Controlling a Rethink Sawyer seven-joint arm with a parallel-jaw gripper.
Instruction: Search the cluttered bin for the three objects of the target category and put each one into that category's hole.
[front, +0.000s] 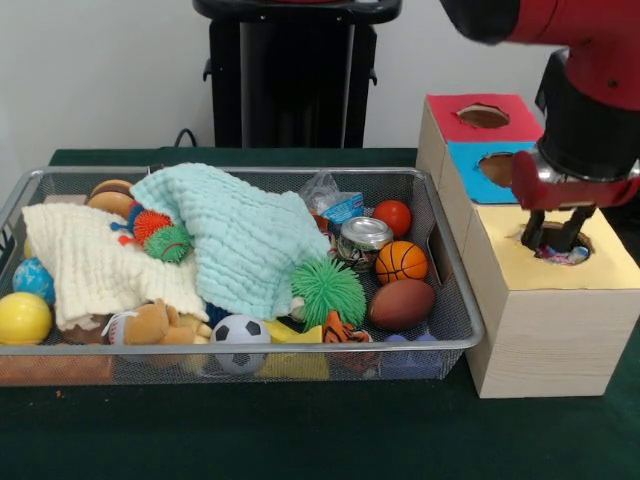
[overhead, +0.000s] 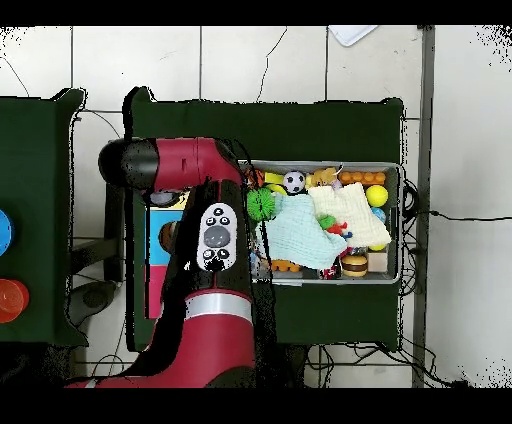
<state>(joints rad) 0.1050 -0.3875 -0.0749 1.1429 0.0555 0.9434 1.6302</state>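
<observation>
Over the yellow-topped box (front: 560, 310), the nearest of three wooden boxes in a row, the red and black arm (front: 590, 90) holds its hand (front: 553, 240) straight down, fingertips dipped into that box's hole (front: 560, 248). Something small and pale with bits of colour sits between and just under the fingertips at the hole's mouth — too hidden to name. Whether the fingers are clamped on it or have let go cannot be told from either view, since the overhead shows only the arm's back over the boxes.

Beyond the hand along the row stand the blue-topped box (front: 490, 170) and the red-topped box (front: 480, 115), each with its own hole. Off to the hand's side, well apart, lies the wire bin (front: 455, 300) on the green counter (front: 300, 440), full of clutter: a mint cloth (front: 240, 240) and a cream cloth (front: 85, 265) draped over toys, a brown football (front: 402, 304), a green spiky ball (front: 328, 290), a basketball (front: 401, 262), a soccer ball (front: 240, 338), a tin can (front: 364, 240).

By the look of it, one delivery is at its drop-off stage — how many of the three have gone in cannot be seen. More searching under the cloths probably remains.
</observation>
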